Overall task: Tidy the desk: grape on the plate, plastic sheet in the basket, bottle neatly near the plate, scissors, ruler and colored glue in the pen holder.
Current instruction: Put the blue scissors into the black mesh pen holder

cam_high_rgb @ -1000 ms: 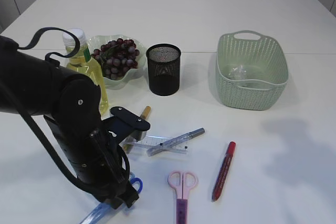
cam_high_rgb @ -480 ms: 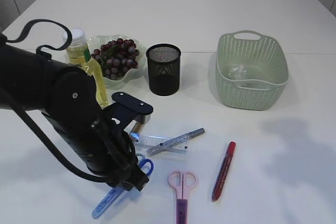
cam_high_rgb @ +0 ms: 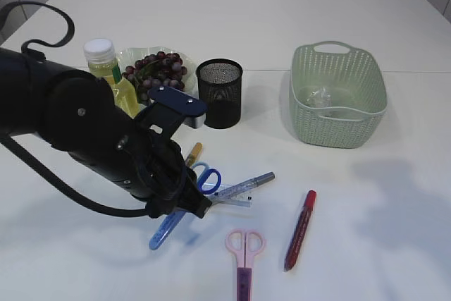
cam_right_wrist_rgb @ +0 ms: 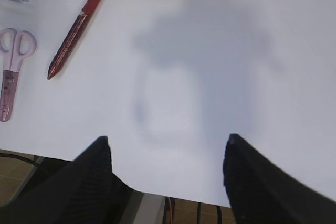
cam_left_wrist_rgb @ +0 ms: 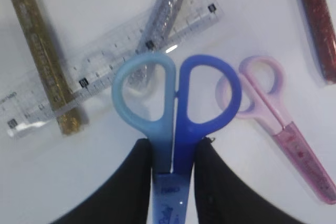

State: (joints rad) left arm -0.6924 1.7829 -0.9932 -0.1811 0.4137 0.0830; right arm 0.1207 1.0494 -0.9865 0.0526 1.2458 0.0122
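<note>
Left gripper [cam_left_wrist_rgb: 173, 182] clamped on blue scissors [cam_left_wrist_rgb: 176, 108], held off the table above the clear ruler [cam_left_wrist_rgb: 105, 77] and silver glue pen [cam_left_wrist_rgb: 163, 11] (gold glue pen [cam_left_wrist_rgb: 42, 56] lies across the ruler too). Pink scissors [cam_high_rgb: 244, 259] and red glue pen [cam_high_rgb: 299, 229] flat on table. Right gripper [cam_right_wrist_rgb: 168, 182] fingers wide apart, holding nothing, over bare table. Grapes [cam_high_rgb: 156, 77] on plate [cam_high_rgb: 182, 98], bottle [cam_high_rgb: 111, 79] beside it, black pen holder [cam_high_rgb: 220, 94] just right of the plate. Plastic sheet [cam_high_rgb: 325, 98] in basket [cam_high_rgb: 340, 128].
</note>
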